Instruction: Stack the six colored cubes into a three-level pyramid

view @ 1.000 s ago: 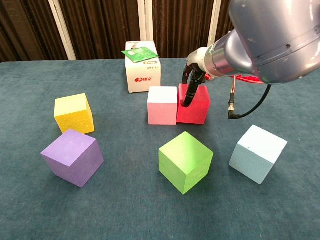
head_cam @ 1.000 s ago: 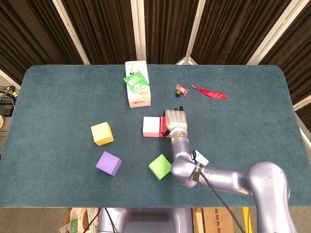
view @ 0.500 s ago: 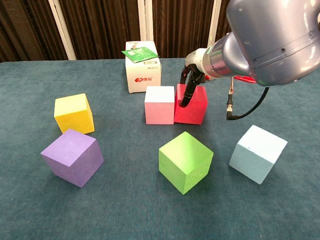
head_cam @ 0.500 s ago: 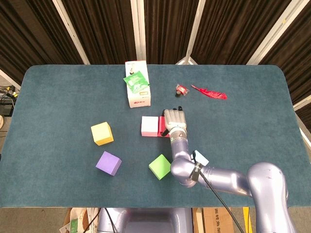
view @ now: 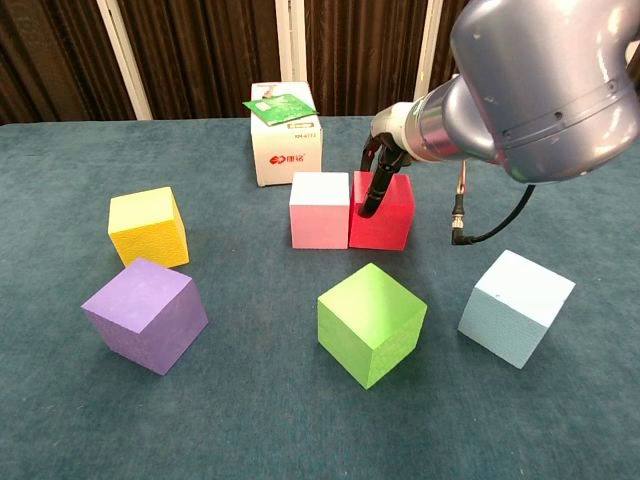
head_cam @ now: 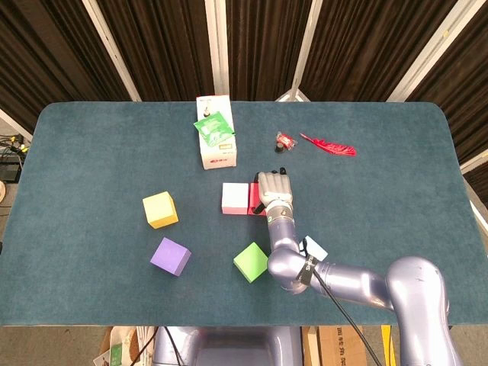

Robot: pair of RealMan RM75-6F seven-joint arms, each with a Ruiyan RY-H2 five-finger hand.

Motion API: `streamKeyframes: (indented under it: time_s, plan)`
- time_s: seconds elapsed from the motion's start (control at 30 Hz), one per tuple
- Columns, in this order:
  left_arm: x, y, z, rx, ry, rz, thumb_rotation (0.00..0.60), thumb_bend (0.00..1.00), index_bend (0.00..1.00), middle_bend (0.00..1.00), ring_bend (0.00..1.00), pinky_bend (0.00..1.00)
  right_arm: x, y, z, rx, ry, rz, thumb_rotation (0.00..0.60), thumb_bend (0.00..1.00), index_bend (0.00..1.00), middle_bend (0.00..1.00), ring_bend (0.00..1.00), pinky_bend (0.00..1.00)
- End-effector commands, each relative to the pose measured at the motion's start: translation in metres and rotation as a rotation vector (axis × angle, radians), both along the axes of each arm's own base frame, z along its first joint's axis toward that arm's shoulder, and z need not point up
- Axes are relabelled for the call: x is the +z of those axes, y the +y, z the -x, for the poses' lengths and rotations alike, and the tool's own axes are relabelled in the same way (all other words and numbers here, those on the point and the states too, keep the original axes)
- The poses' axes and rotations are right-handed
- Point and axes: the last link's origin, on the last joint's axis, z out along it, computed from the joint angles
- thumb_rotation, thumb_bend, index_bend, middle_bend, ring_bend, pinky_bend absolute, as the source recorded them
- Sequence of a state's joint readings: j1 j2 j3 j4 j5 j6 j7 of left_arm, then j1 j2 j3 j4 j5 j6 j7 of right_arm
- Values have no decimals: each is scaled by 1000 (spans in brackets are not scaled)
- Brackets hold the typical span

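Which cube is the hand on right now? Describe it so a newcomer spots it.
Start at the white carton at the table's far middle. Just in front sit two touching cubes; the red cube is the right one, under the right hand. Its pink neighbour is untouched.

Before you, a teal table (head_cam: 91,152) fills the frame's middle; dark curtains (head_cam: 160,46) with pale strips hang along the top.
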State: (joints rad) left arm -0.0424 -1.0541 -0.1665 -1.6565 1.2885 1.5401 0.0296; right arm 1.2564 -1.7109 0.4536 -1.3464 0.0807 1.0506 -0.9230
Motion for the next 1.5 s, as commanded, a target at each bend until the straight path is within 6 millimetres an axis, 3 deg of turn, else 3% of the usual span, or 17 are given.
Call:
streamKeyframes:
  time_s: [0.03,0.57,0.73,1.1,1.5]
  plan:
    - [0,0,0,2,2,-1,600,376,88,0,0,0,-1,0,0,0,-1,0,600,235,426,406,184,0]
    - [0,0,1,4,6,0,600,376,88,0,0,0,-6,0,2,-8,-4,-8,600,235,424,354,182,0]
    - [1,0,1,5,8,-2,600,376,89,0,0,0,-7,1,2,-6,-3,-12,600,235,404,306,138,0]
    - [0,0,1,3,10,-2,600,376,92,0,0,0,-4,1,2,-3,6,-28,600,235,303,191,56,0]
    - [-1,1,1,5,13,0,600,376,93,0,0,0,-4,1,3,2,9,-38,600,234,238,132,17,0]
